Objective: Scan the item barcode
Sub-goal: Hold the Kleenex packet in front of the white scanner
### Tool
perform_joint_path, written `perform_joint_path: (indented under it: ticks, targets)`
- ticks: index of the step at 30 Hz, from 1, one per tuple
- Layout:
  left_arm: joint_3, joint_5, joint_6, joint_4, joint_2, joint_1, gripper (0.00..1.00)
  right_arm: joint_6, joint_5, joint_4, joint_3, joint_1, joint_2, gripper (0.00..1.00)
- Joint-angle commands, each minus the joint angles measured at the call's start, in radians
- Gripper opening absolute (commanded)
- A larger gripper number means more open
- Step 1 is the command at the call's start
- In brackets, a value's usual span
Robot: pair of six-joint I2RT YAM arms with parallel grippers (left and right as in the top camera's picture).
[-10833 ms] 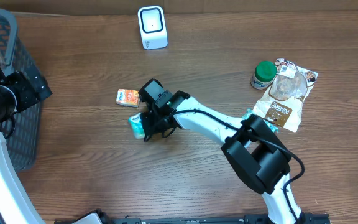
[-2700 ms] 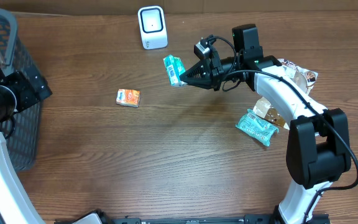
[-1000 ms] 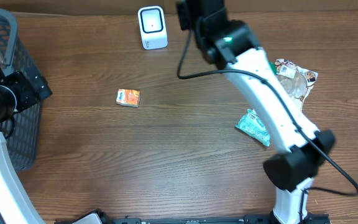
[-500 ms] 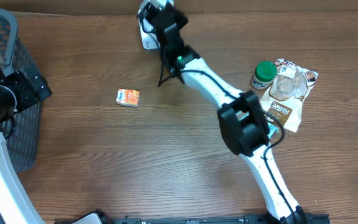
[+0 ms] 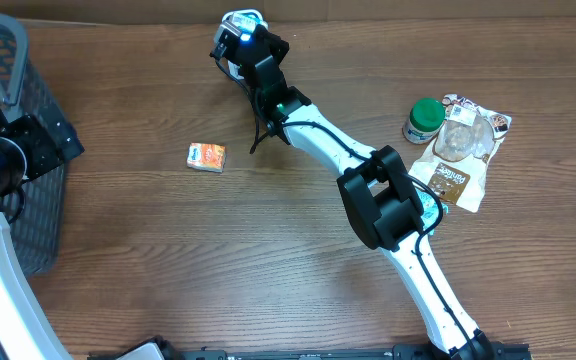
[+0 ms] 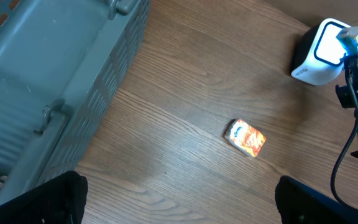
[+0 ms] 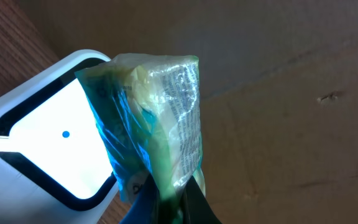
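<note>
Packet [image 7: 160, 118] over scanner [image 7: 42, 143] edge, right hand [image 7: 169, 202] pinching

Right arm [image 5: 323, 148]: stretched from the near table edge to the far side, elbow bent mid-table, white forearm running up and left.
Right gripper [image 5: 240, 36]: at the far end of the reach, jaws pinched tight on the lower edge of a green packet [image 7: 151, 124].
Left arm [image 5: 3, 150]: folded at the left edge, well apart from the right arm.
Left gripper [image 6: 179, 202]: looking down on the table, fingers [image 6: 36, 199] spread wide.
</note>
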Motion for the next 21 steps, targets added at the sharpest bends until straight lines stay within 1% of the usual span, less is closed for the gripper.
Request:
perform_joint_path:
  ticks: [1, 5, 8, 13, 18, 21]
  targets:
    - [0.008, 0.01, -0.003, 0.001, 0.003, 0.004, 1.0, -0.003, -0.005, 0.004, 0.01, -0.001, -0.014, 0.04]
    - [0.008, 0.01, -0.003, 0.001, 0.003, 0.004, 0.99, 0.013, -0.005, 0.015, 0.01, 0.002, -0.014, 0.04]
    - [0.008, 0.01, -0.003, 0.001, 0.003, 0.004, 0.99, 0.076, -0.013, 0.014, 0.01, 0.007, -0.03, 0.04]
    - [0.008, 0.01, -0.003, 0.001, 0.003, 0.004, 1.0, 0.285, -0.031, -0.018, 0.01, 0.013, -0.091, 0.04]
    - [0.008, 0.01, -0.003, 0.001, 0.003, 0.004, 1.0, 0.51, -0.149, -0.195, 0.01, 0.014, -0.205, 0.04]
    - [0.008, 0.01, -0.003, 0.001, 0.003, 0.004, 0.99, 0.69, -0.258, -0.361, 0.01, 0.011, -0.296, 0.04]
